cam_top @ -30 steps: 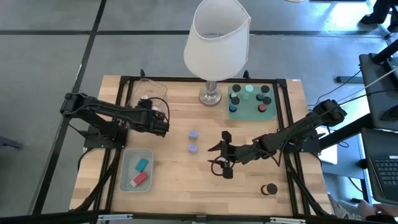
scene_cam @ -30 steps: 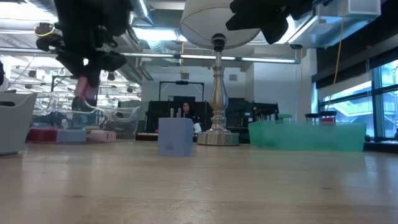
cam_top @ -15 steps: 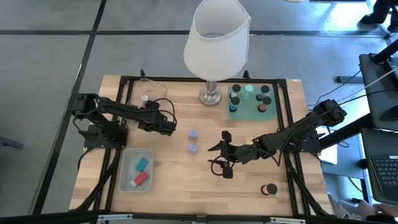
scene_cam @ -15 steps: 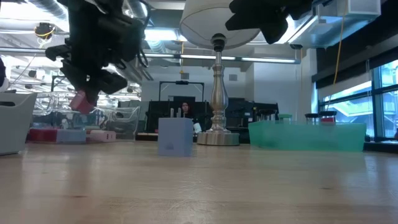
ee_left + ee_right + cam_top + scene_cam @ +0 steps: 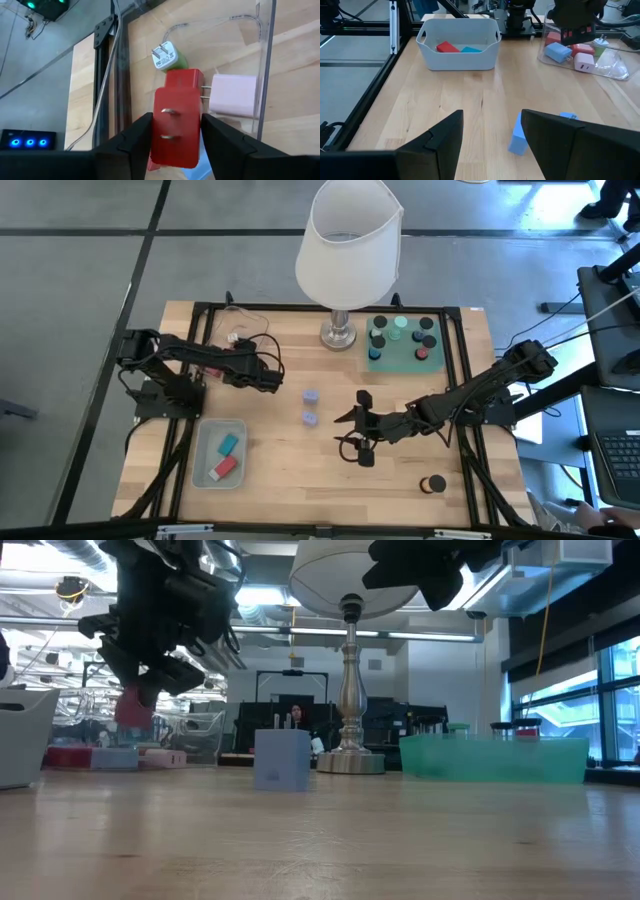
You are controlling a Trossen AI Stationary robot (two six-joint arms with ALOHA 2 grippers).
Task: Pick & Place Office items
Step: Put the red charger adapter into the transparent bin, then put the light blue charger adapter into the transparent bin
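Red plug (image 5: 176, 120), lifted clear of the clear tray (image 5: 265, 65), sat pinched between the left gripper (image 5: 175, 137) fingers, which had loosened slightly, while the right gripper (image 5: 362, 438) waited part-open and empty.

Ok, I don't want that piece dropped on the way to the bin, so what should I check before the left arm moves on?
1. Grip: the red charger sits between both fingers of the left gripper: ok.
2. Lift: the low view shows it hanging above the tabletop: ok.
3. Position: that gripper is over the clear tray, not over the grey-blue bin: not ok.
4. Room in the bin: one teal and one red piece, with bare floor left: ok.
5. Other arm: the right gripper waits mid-table, open and empty, away from the bin: ok.
6. Lavender blocks: off the route: ok.
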